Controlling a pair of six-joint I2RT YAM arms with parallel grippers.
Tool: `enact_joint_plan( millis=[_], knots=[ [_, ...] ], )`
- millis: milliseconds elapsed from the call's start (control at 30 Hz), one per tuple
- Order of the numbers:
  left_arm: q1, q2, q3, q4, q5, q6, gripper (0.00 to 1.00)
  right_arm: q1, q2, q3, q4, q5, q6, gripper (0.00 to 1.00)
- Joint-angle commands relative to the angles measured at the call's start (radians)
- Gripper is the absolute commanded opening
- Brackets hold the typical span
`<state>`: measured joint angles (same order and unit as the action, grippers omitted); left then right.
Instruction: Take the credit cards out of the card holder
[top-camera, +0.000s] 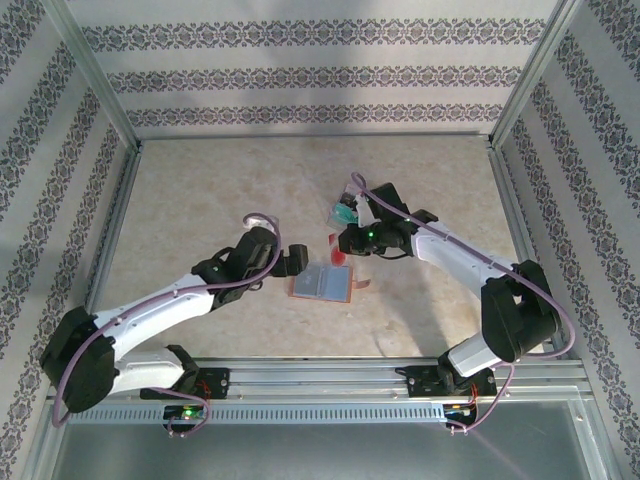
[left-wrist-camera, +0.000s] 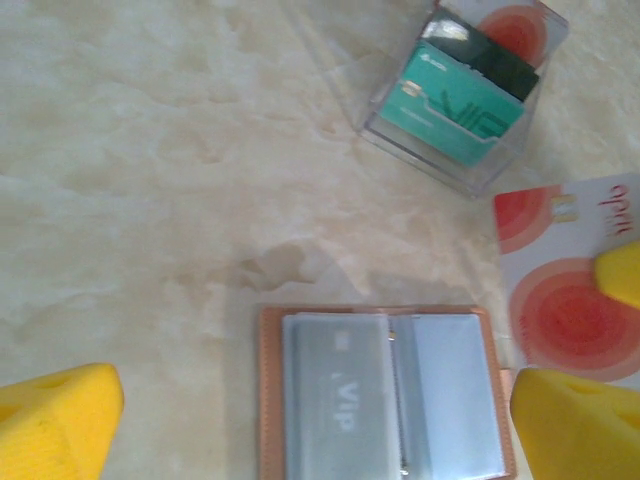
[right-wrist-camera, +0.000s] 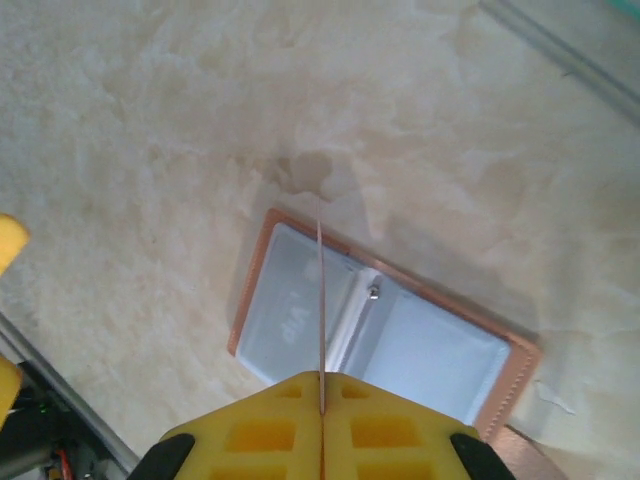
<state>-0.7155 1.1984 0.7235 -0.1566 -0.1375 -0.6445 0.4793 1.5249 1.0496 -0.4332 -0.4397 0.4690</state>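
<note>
The brown card holder (top-camera: 323, 285) lies open on the table, grey-blue pockets up. A pale grey credit card marked VIP (left-wrist-camera: 335, 395) sits in one pocket. My left gripper (left-wrist-camera: 315, 430) hovers open just left of the holder (left-wrist-camera: 385, 390), its yellow fingers (left-wrist-camera: 55, 420) spread wide with nothing between them. My right gripper (right-wrist-camera: 322, 378) is shut on a thin card (right-wrist-camera: 321, 290), seen edge-on above the holder (right-wrist-camera: 380, 330). In the left wrist view that card (left-wrist-camera: 570, 290) is pale with red circles. In the top view my right gripper (top-camera: 343, 243) hangs just behind the holder.
A clear plastic box (left-wrist-camera: 455, 95) with teal and dark cards standing in it sits behind the holder, beside my right gripper (top-camera: 345, 212). Metal frame rails (top-camera: 320, 375) run along the near edge, and patterned walls close in the table.
</note>
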Motion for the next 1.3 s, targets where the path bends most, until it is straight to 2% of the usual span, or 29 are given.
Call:
enact_joint_plan(
  millis=[0, 467, 633, 1267],
  knots=[
    [0.017, -0.046, -0.032, -0.045, -0.066, 0.019, 0.99, -0.017, 0.032, 0.069, -0.124, 0.065, -0.125, 0.07],
    [0.034, -0.089, -0.085, -0.034, -0.077, 0.003, 0.99, -0.059, 0.213, 0.385, -0.303, 0.181, -0.357, 0.06],
    [0.037, -0.075, -0.074, -0.032, -0.076, 0.011, 0.99, -0.079, 0.267, 0.469, -0.335, 0.191, -0.407, 0.06],
    [0.047, -0.029, -0.049, -0.046, -0.033, 0.018, 0.99, -0.142, 0.441, 0.754, -0.458, 0.394, -0.602, 0.04]
  ],
)
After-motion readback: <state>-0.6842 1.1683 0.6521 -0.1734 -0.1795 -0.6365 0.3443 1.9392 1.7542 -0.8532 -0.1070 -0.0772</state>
